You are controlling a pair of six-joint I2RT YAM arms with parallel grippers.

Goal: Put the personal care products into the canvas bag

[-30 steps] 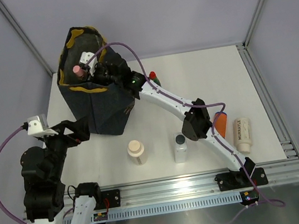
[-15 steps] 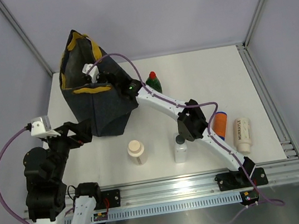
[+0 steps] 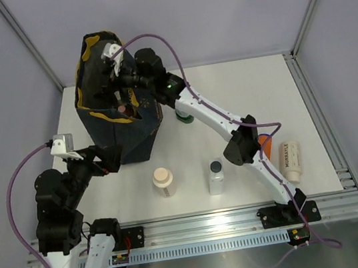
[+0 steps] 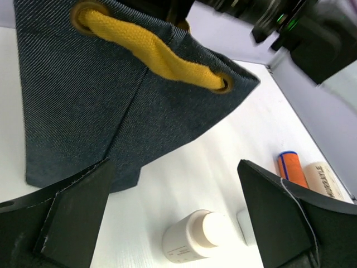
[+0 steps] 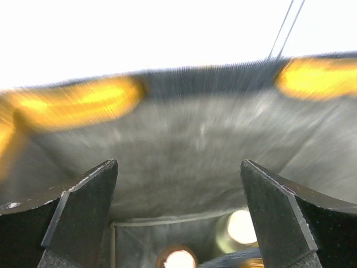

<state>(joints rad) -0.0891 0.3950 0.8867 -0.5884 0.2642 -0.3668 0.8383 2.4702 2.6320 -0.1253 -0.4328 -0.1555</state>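
The navy canvas bag (image 3: 131,131) with mustard handles stands at the table's back left. My right gripper (image 3: 120,89) hangs open over its mouth. Nothing is between the fingers. Inside, a pink-capped bottle (image 3: 121,107) shows, and the blurred right wrist view shows two round caps (image 5: 178,259) (image 5: 243,226) on the bag's floor beneath the gripper (image 5: 178,190). On the table stand a cream bottle (image 3: 163,181) and a clear bottle (image 3: 216,176). A green bottle (image 3: 183,115) and an orange bottle (image 3: 265,142) are partly hidden under the right arm. A cream tube (image 3: 291,160) lies at right. My left gripper (image 3: 106,162) is open beside the bag's near corner.
In the left wrist view the bag (image 4: 100,106) and its yellow handle (image 4: 156,53) fill the upper left. The cream bottle (image 4: 192,240) lies between the open left gripper's (image 4: 178,218) fingers' line of sight, with the orange bottle (image 4: 291,169) beyond. Frame posts ring the table.
My right gripper went down into the bag with the pink-capped bottle, opened, and let it go inside. It has since risen to the bag's mouth. The left arm shifted slightly right.
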